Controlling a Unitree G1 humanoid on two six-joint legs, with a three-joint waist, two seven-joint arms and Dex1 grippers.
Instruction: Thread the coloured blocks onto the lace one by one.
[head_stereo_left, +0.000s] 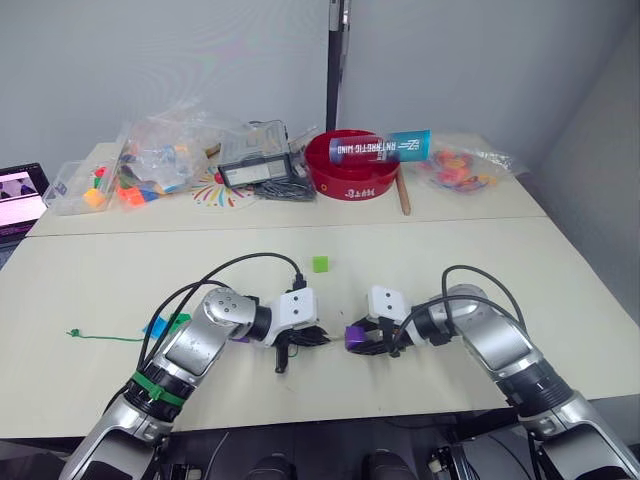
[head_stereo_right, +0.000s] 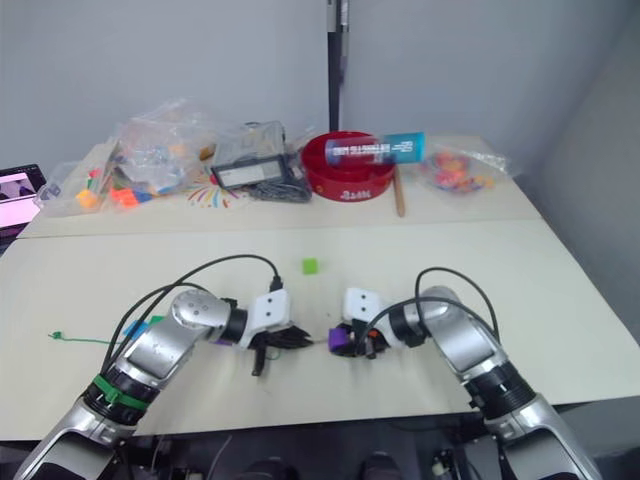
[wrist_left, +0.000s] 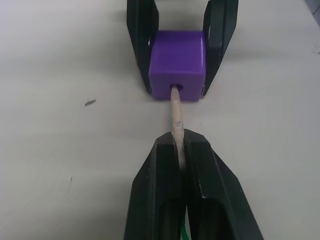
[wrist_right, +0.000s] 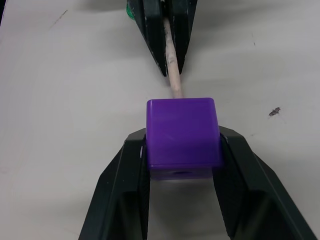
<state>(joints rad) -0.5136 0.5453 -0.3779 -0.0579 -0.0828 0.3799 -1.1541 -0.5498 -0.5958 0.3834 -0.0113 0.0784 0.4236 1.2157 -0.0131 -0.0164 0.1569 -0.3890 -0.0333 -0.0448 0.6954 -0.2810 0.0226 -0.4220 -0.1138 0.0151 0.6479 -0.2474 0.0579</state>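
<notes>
Your right pincer (wrist_right: 182, 150) is clamping the purple block (wrist_right: 183, 136) just above the counter (head_stereo_left: 450, 260). Your left pincer (wrist_left: 181, 150) is pressed tight on the lace's pale tip (wrist_left: 176, 114), whose end sits in the block's hole. A light green block (head_stereo_left: 320, 264) lies apart behind.

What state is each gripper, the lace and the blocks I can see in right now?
left gripper: shut on the lace's pale tip.
right gripper: shut on the purple block.
purple block: held just off the table, tip entering its hole.
lace: tip at the hole; green tail trailing on the table.
light green block: loose on the table, unthreaded.
</notes>
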